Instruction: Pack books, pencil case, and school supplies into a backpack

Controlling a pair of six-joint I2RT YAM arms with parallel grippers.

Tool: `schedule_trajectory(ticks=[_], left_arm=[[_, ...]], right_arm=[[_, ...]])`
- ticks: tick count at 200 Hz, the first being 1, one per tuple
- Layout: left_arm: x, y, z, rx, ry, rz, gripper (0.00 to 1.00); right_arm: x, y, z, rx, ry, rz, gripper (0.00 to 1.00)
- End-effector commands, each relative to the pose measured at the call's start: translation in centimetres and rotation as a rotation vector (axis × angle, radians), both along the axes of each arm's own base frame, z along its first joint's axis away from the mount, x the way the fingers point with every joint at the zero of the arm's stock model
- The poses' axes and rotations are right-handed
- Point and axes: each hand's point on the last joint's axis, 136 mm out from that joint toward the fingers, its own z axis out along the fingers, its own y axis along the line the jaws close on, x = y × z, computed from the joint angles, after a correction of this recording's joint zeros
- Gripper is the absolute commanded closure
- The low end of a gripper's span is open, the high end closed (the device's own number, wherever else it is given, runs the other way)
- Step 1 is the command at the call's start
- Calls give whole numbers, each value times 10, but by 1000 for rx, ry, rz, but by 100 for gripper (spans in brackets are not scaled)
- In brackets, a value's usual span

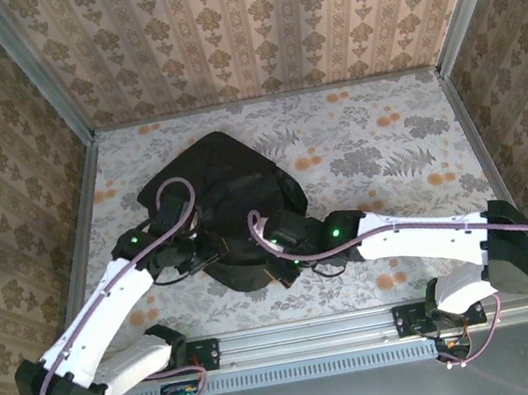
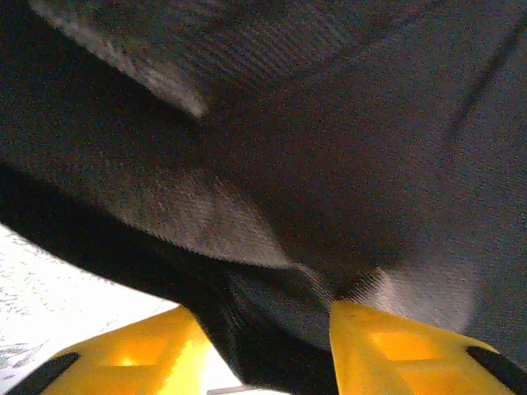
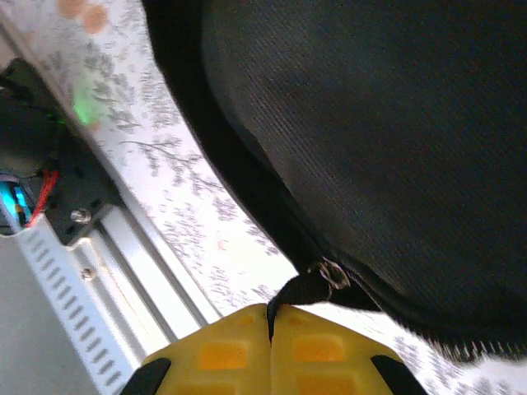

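Observation:
The black backpack (image 1: 225, 174) lies on the floral table, left of centre. My left gripper (image 1: 189, 254) is at its near-left edge; in the left wrist view its yellow fingers (image 2: 395, 346) stand apart, open, with a fold of backpack fabric (image 2: 272, 288) lying between them. My right gripper (image 1: 279, 259) is at the backpack's near edge, shut on the black zip pull (image 3: 306, 288) that hangs from a small metal ring on the zip. Books, pencil case and school supplies are out of view.
The floral tablecloth (image 1: 386, 137) stretches right of and behind the backpack. Patterned walls enclose the table on three sides. An aluminium rail (image 1: 307, 334) carrying the arm bases runs along the near edge, close below the right gripper (image 3: 270, 314).

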Motion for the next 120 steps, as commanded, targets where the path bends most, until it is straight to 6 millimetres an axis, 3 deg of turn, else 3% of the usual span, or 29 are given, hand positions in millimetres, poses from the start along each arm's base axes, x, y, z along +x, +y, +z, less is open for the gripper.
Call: schedule_trajectory(ticks=[1,47,95,120], left_arm=[[-25,2,5,-61,65,-2,52],[-54,1,-25,-188,228,206,50],[-79,22,-25,-100,278,290,53],[-79,25,-32,-93,273,317,52]], right_arm=[[-10,36,24,127,32,51,100],[-10,56,26,139,17,66,100],[-1,62,26,136,-19,36,100],[-7,69,23,127,-23,62,100]])
